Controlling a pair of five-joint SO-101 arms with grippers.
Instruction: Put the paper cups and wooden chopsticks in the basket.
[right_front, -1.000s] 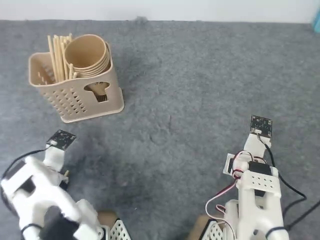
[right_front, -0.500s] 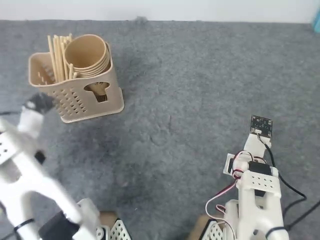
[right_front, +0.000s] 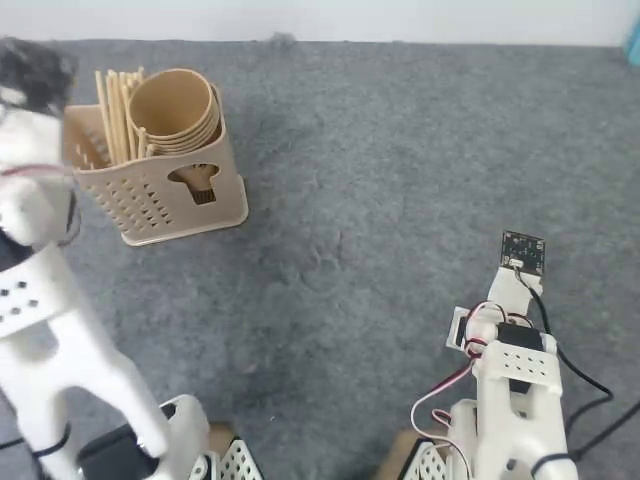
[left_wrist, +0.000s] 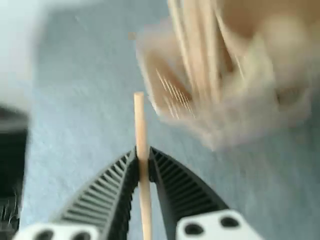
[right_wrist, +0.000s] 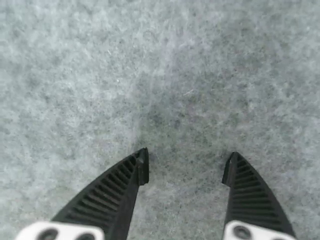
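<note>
A beige perforated basket (right_front: 160, 200) stands at the far left of the grey carpet, holding stacked paper cups (right_front: 175, 108) and several wooden chopsticks (right_front: 115, 115). The left arm (right_front: 40, 250) rises tall beside the basket's left side. In the left wrist view my left gripper (left_wrist: 142, 159) is shut on a single wooden chopstick (left_wrist: 140, 130), with the blurred basket (left_wrist: 225, 105) and its chopsticks (left_wrist: 192, 55) just beyond. My right gripper (right_wrist: 186, 167) hangs open over bare carpet, nothing between its fingers; the right arm (right_front: 515, 370) sits at the near right.
Grey carpet (right_front: 400, 160) covers the whole work area, with a pale wall strip along the far edge. Wide free room lies between the basket and the right arm.
The left arm has swung up from low at the near left to high beside the basket's left side, carrying the chopstick. The right arm has not moved.
</note>
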